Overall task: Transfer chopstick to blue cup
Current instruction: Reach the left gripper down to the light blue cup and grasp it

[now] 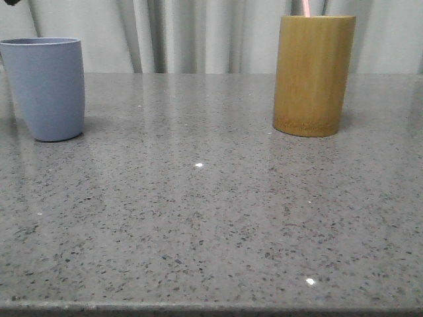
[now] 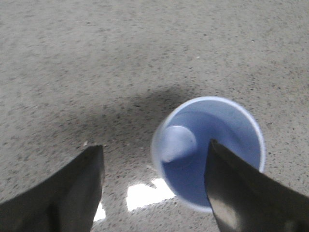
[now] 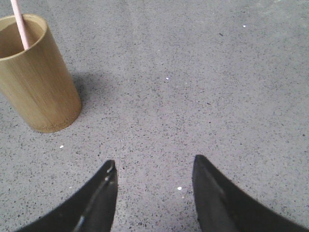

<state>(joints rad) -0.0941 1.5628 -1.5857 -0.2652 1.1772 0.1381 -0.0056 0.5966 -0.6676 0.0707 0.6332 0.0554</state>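
Observation:
The blue cup (image 1: pixel 45 89) stands upright at the far left of the table. In the left wrist view I look down into the blue cup (image 2: pixel 222 130), and it holds nothing. My left gripper (image 2: pixel 155 147) is open and empty above it, one finger over the cup's mouth. One pale pink chopstick (image 1: pixel 308 7) sticks up out of the yellow-brown bamboo cup (image 1: pixel 313 76) at the back right. The chopstick (image 3: pixel 19 24) and bamboo cup (image 3: pixel 38 79) also show in the right wrist view. My right gripper (image 3: pixel 153 163) is open and empty over bare table, apart from the bamboo cup.
The grey speckled stone table (image 1: pixel 198 218) reaches to its front edge at the bottom of the front view. Pale curtains (image 1: pixel 198 33) hang behind the table. Only the tip of my left gripper shows in the front view, at the top-left corner.

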